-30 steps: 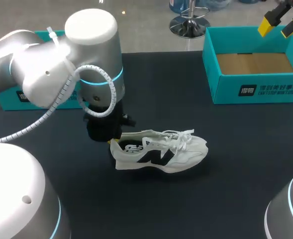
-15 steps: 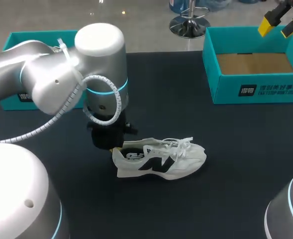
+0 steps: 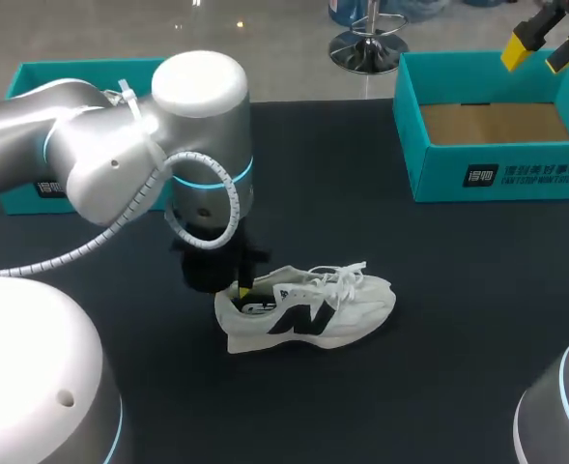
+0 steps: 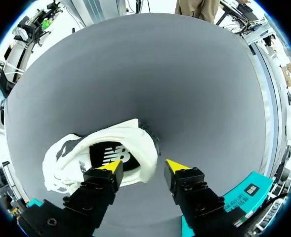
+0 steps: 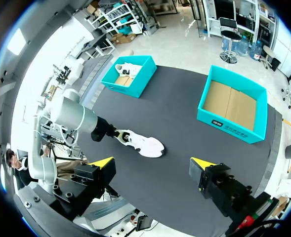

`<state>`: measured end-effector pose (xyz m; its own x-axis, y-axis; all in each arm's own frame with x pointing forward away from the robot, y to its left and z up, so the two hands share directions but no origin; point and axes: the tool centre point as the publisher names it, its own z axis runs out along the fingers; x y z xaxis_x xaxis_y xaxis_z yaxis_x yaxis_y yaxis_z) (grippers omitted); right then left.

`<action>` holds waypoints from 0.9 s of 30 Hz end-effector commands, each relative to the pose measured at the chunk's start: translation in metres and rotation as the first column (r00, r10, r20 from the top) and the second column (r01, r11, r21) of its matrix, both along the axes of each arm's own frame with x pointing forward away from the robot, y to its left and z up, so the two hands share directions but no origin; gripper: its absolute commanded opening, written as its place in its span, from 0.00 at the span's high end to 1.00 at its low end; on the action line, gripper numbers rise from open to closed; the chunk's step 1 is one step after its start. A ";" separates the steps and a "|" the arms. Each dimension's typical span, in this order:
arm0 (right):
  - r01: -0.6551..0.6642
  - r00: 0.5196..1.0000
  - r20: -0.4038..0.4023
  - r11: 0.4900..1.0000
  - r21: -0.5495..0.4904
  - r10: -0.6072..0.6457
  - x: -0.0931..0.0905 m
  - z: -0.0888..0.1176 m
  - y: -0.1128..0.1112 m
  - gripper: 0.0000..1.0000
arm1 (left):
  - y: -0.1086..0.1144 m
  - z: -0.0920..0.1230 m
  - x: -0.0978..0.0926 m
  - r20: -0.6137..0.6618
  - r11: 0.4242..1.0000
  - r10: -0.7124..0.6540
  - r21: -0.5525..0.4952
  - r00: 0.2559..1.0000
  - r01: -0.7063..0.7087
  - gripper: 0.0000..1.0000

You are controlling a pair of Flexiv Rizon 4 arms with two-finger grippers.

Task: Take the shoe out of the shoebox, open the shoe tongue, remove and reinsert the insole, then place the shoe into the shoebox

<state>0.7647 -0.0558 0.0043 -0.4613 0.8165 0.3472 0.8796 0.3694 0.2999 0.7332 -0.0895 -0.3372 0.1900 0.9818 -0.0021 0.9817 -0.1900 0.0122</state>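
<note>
A white sneaker with a black side logo lies on its sole on the dark table, toe pointing right. My left gripper stands at its heel. In the left wrist view the left gripper is open: one finger is over the shoe's mouth, above the black insole, and the other is outside the heel. The heel rim lies loose between them. My right gripper hangs open and empty high above the teal shoebox, which shows a bare cardboard floor.
A second teal box sits at the back left, partly hidden behind my left arm; the right wrist view shows another white shoe inside it. Dark tabletop stretches between the sneaker and the shoebox.
My left arm has carried the sneaker's heel slightly toward the near edge and set it down. Its fingers, shut on the heel before, have spread apart. The right arm has not moved.
</note>
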 end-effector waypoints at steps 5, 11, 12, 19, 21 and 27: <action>0.000 1.000 -0.003 1.000 -0.002 0.000 0.001 0.000 0.000 0.00 | 0.049 0.078 -0.014 -0.073 0.952 0.093 -0.284 0.993 -0.110 0.00; 0.000 1.000 -0.003 1.000 -0.002 0.000 0.001 0.000 0.000 0.00 | 0.093 0.089 -0.031 -0.258 0.792 0.308 -0.463 0.916 -0.397 0.00; 0.000 1.000 -0.003 1.000 -0.002 0.000 0.001 0.000 0.000 0.00 | 0.098 0.089 -0.036 -0.260 0.776 0.330 -0.472 0.907 -0.418 0.00; 0.000 1.000 -0.003 1.000 -0.002 0.000 0.001 0.000 0.000 0.00 | 0.107 0.086 -0.053 -0.272 0.767 0.407 -0.417 0.872 -0.488 0.00; 0.000 1.000 -0.003 1.000 -0.002 0.000 0.001 0.000 0.000 0.00 | 0.107 0.086 -0.053 -0.272 0.767 0.407 -0.417 0.872 -0.488 0.00; 0.000 1.000 -0.003 1.000 -0.002 0.000 0.001 0.000 0.000 0.00 | 0.107 0.086 -0.053 -0.272 0.767 0.407 -0.417 0.872 -0.488 0.00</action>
<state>0.7647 -0.0558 0.0043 -0.4613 0.8165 0.3472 0.8795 0.3694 0.2999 0.6863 0.0103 -0.2488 -0.3092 0.8829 -0.3534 0.9482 0.2579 -0.1855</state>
